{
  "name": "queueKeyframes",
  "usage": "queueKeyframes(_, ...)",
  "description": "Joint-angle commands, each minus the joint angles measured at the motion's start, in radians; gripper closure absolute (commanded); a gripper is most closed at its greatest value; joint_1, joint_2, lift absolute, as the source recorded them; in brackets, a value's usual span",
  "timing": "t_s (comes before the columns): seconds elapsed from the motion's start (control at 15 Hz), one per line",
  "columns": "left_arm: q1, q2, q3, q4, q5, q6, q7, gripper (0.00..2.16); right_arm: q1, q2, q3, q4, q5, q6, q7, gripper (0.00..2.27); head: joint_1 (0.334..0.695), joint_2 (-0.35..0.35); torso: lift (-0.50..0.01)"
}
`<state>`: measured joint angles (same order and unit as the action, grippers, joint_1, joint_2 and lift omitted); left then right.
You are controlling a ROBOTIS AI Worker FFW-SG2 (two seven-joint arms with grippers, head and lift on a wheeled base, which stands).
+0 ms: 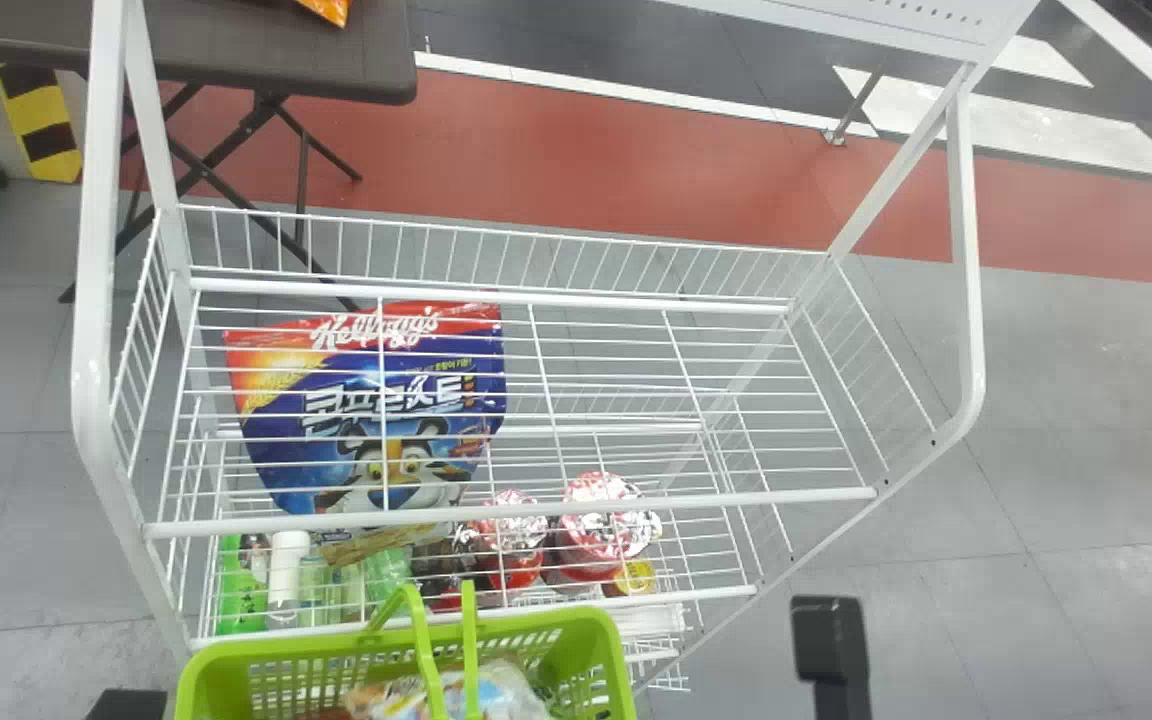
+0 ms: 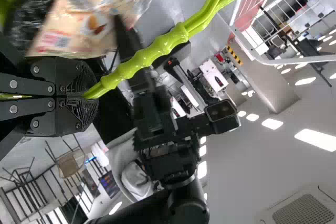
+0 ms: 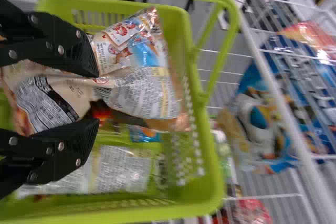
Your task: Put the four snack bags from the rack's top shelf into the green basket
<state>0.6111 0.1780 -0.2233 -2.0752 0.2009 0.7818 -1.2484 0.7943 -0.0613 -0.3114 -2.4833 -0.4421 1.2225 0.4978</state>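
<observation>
- the right gripper is over the green basket, its two fingers standing apart with a snack bag between them.
- that bag is already within the basket's walls; another bag lies deeper in, along one wall. how many are in there altogether i can't tell, as they overlap.
- the left gripper is closed on the basket's handle, and the basket sits just in front of the rack, close to its front bars.
- the step in hand looks like letting a bag settle in the basket, likely near the end of the job.
- to do it well, keep the fingers wide and draw them straight up and out, so neither one snags the film and lifts the bag again.
- swing clear of the handle too; a knock there could tip the basket, so the left grip should stay firm and level.
- if a bag rides high on the pile, a light press down would do, without squashing it.
- the big cereal bag shows through the wires of the top shelf, so i judge it sits below and should be left alone.
</observation>
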Motion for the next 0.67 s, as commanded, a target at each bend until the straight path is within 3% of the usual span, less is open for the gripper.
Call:
queueKeyframes(0.0,-0.001,0.000,-0.001,0.001,0.000,0.003,0.001,1.73,0.000,0.000,-0.006,0.055,0.053,-0.315,0.048,0.03,0.695,-0.350,0.000)
queueKeyframes(0.2,-0.001,0.000,-0.001,0.001,-0.002,0.003,0.006,1.73,0.009,0.000,0.037,0.123,0.137,-0.788,0.047,0.02,0.695,-0.350,0.000)
queueKeyframes(0.33,0.001,0.000,-0.002,0.000,-0.002,0.003,0.012,1.73,0.040,0.000,0.081,0.155,0.183,-1.137,-0.016,0.02,0.695,-0.350,0.000)
queueKeyframes(0.47,0.001,0.000,-0.005,0.000,-0.005,0.003,0.012,1.73,0.075,0.000,0.136,0.142,0.220,-1.285,-0.145,0.02,0.695,-0.350,0.000)
queueKeyframes(0.6,-0.001,0.000,-0.013,0.000,-0.015,0.000,0.018,1.71,0.105,-0.002,0.216,0.063,0.301,-1.186,-0.340,0.02,0.695,-0.350,0.000)
